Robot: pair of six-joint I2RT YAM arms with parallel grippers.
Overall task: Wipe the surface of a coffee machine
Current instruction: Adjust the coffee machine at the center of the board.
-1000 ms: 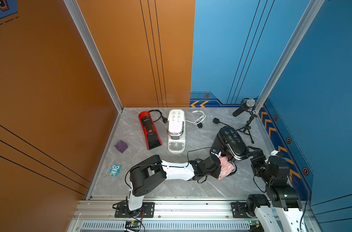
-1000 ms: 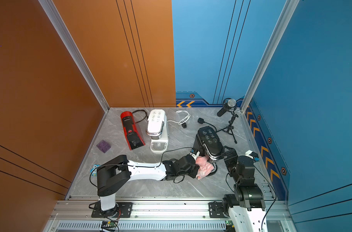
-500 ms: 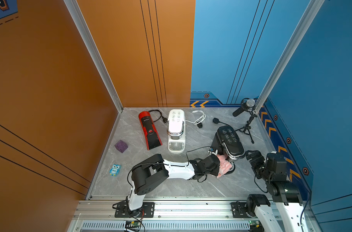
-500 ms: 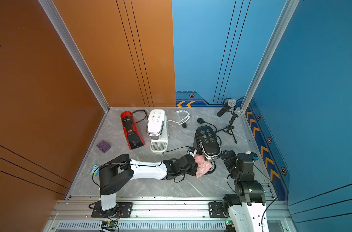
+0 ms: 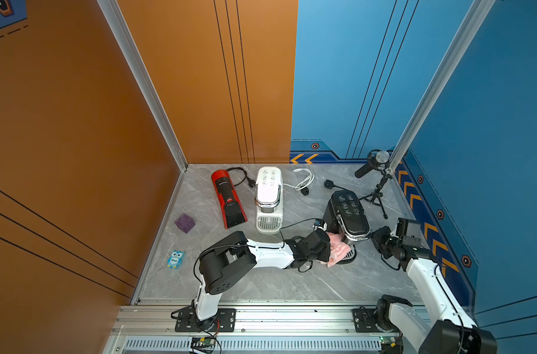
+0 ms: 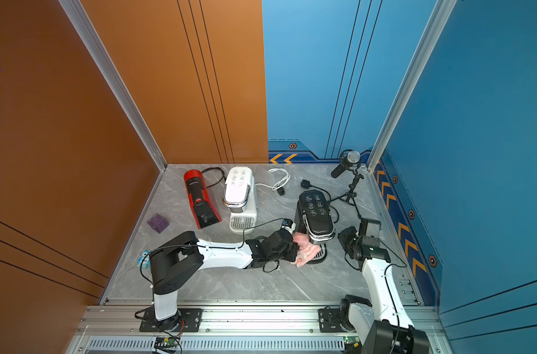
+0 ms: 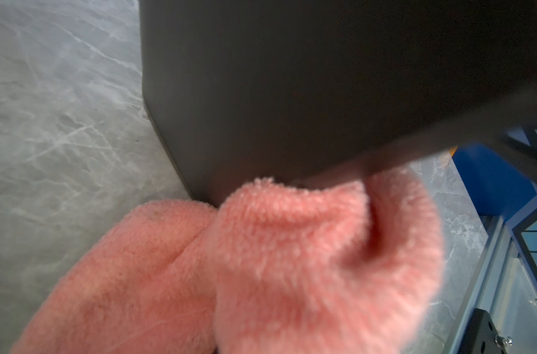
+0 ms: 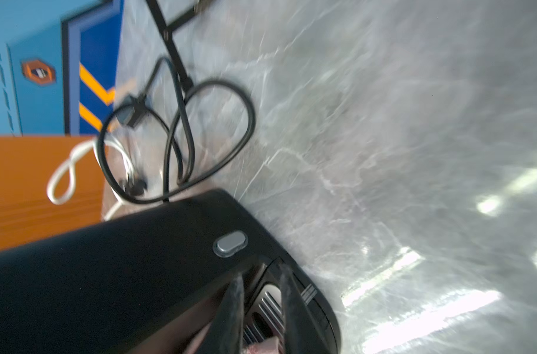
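Note:
The black coffee machine (image 5: 348, 216) (image 6: 316, 211) stands upright at the right of the table. My left gripper (image 5: 329, 249) (image 6: 294, 249) is shut on a fluffy pink cloth (image 5: 339, 252) (image 6: 306, 251). It presses the cloth against the machine's lower front, over the drip tray. In the left wrist view the cloth (image 7: 291, 260) hides the jaws and touches the dark machine wall (image 7: 291, 92). My right gripper (image 5: 373, 236) (image 6: 340, 237) hovers just right of the machine. Its fingers (image 8: 261, 306) sit close together, holding nothing, beside the machine body (image 8: 108, 275).
A white coffee machine (image 5: 268, 196) and a red one (image 5: 227, 199) stand at the back left, with cables (image 5: 304, 179) behind them. A purple cube (image 5: 184, 223) and an owl toy (image 5: 175, 259) lie near the left wall. A microphone on a tripod (image 5: 376, 171) stands in the back right corner.
My right gripper's jaws have closed from wide open and it has moved down close by the machine's side. The left gripper has shifted the cloth a little along the machine's front.

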